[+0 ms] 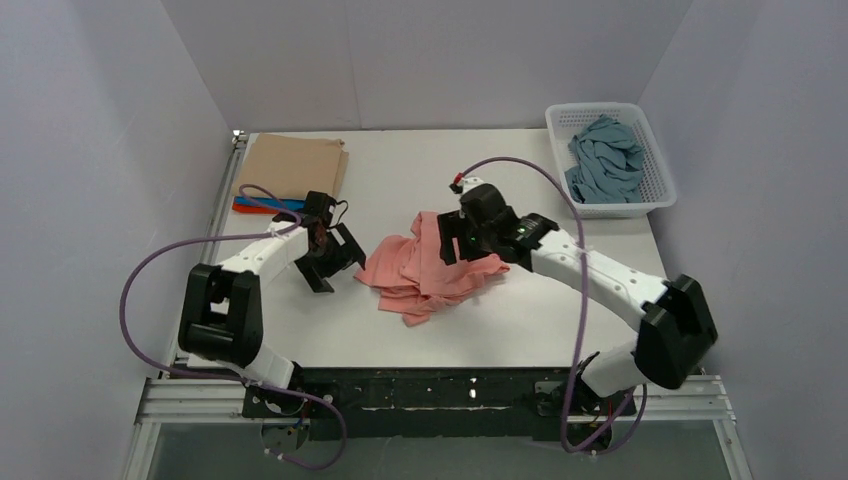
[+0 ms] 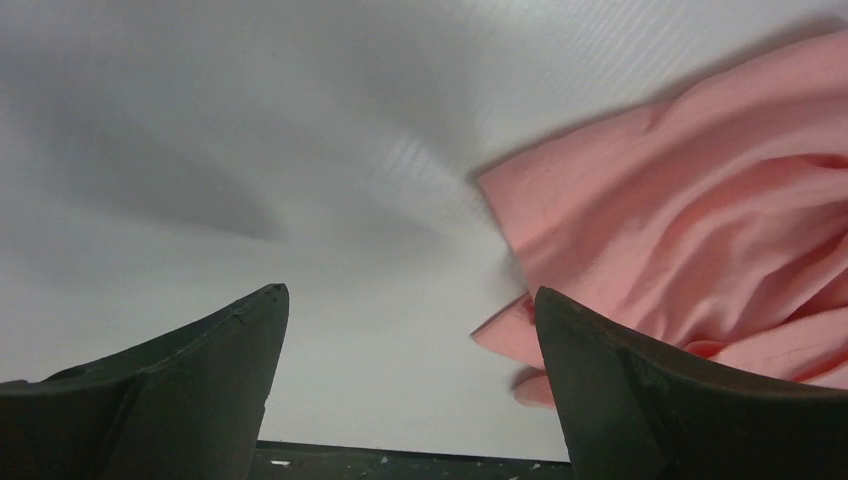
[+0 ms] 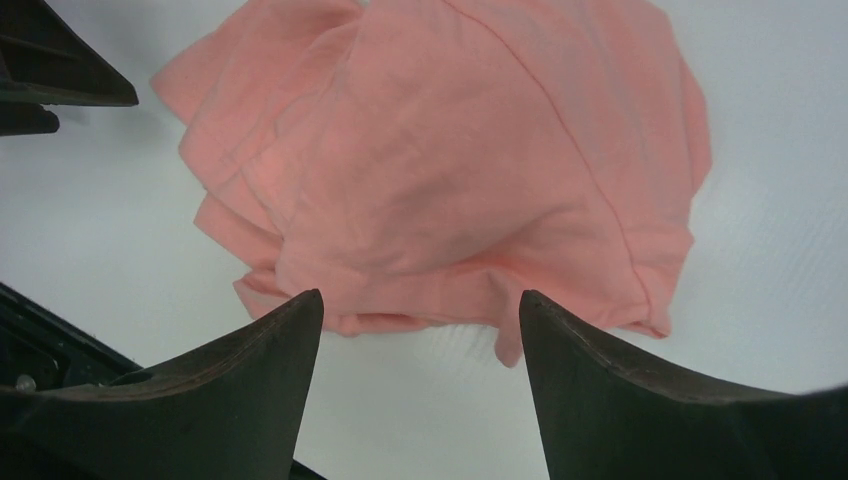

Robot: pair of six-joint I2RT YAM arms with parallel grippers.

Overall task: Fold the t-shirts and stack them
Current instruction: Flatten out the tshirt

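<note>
Right tool (image 3: 420, 296): jaws wide apart, nothing between them. It hangs over the salmon-pink t-shirt (image 1: 425, 270), pointing down at the cloth. In the right wrist view the shirt lies below the jaws in loose, uneven folds, with 1 hemmed edge nearest the tips. Whether the tips touch the cloth cannot be told.

Left tool (image 2: 410, 292): jaws also wide, empty. It sits low over the bare white worktop (image 1: 520, 320), just beside the edge of the salmon-pink t-shirt that faces the left arm. In the left wrist view 1 jaw overlaps a corner of the pink cloth; contact cannot be told.

Salmon-pink t-shirt: crumpled, not folded, near the middle of the worktop, between the 2 tools.

Tan t-shirt (image 1: 295, 165): folded flat at the far left corner of the worktop. Along its near edge show narrow strips of a bright blue t-shirt (image 1: 268, 202) and an orange-red t-shirt (image 1: 250, 210). Whether these lie under the tan one or only against it cannot be told.

White mesh basket (image 1: 655, 195): far right corner of the worktop. The dusty grey-blue t-shirt (image 1: 605, 160) lies crumpled inside it.
</note>
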